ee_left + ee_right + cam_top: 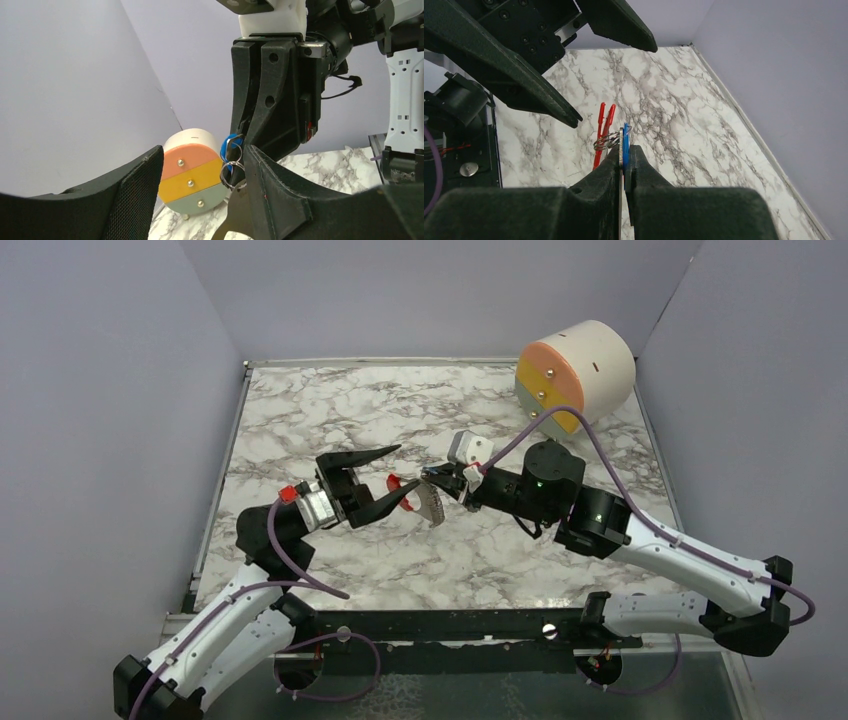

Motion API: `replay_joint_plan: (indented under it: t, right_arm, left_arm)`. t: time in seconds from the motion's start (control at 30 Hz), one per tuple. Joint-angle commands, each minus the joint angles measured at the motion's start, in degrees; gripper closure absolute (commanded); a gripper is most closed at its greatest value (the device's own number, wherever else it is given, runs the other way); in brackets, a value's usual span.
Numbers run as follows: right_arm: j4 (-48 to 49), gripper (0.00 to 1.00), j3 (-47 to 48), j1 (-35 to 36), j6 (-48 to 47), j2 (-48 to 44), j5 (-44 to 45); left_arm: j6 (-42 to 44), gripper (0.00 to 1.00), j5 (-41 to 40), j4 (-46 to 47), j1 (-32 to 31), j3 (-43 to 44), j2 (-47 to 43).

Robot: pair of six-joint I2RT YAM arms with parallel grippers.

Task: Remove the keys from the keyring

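Right gripper [625,151] clenched on tiny blue-and-silvery key tag [626,136]; left gripper [405,472] released above red end [395,482] of grey ridged keyring band [434,506]. Probably light, floppy, slippery: pinch red end.

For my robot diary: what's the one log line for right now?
left jaws: open near keyring | right jaws: shut on blue key | status: key not yet off

White arm links [215,625], black joints [552,468], purple cables [292,567]; green lights [537,481] on right arm [690,560].
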Motion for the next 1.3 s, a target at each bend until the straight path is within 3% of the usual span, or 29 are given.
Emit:
replay_joint_plan:
  t: [0.0,0.1,0.27,0.63,1.03,1.27]
  right_arm:
    - [2.0,0.99,0.2,0.5,0.1,-2.2,-2.0]
    - [2.2,0.99,0.0,0.4,0.1,-2.8,-2.3]
    - [2.3,0.99,-0.3,0.4,0.3,-3.2,-3.8]
    - [2.3,0.99,-0.5,0.4,0.3,-3.1,-4.8]
    - [2.8,0.99,-0.7,0.4,0.4,-2.4,-4.5]
    - [2.9,0.99,-0.8,0.4,0.4,-2.7,-4.4]
  left_arm:
    - [3.0,0.39,2.3,-3.0,-0.2,1.0,-2.2]
    - [4.1,0.41,0.2,-3.5,-0.2,-0.3,-3.7]
    - [4.7,0.53,-4.4,-3.5,-0.1,-0.8,-3.2]
    - [3.0,0.60,0.0,-3.3,-0.2,2.4,1.7]
    - [2.0,0.62,1.0,-2.8,-0.2,0.8,-0.7]
    - [0.9,0.69,4.3,-2.8,-0.2,0.8,-1.4]
